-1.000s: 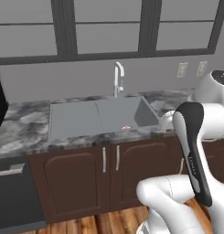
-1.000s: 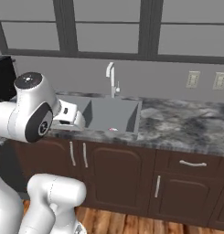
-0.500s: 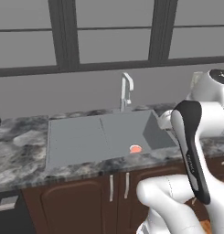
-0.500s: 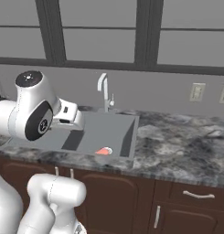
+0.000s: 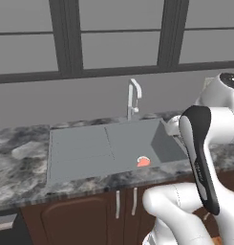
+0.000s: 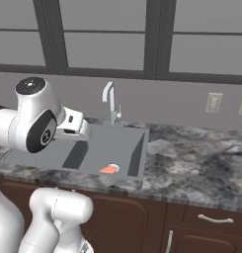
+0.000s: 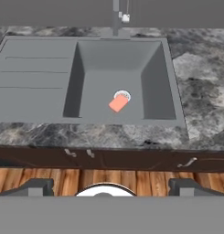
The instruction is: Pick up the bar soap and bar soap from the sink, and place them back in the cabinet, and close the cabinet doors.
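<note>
base driven closer since earlier; bar soap (image 7: 117,103) beside sink (image 7: 38,73) drain; gripper (image 7: 111,186) spread.

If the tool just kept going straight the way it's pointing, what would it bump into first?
Probably the sink: the hand view centres on its basin floor, near the bar soap beside the drain. The tool stands apart from the counter, nothing between them. Depth is unclear, so the front rim might come first.

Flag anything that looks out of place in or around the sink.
One thing: a salmon-orange bar soap lies on the floor of the sink basin, askew and partly over the drain, where it doesn't belong. The counter looks tidy, with no spill or damage visible.
</note>
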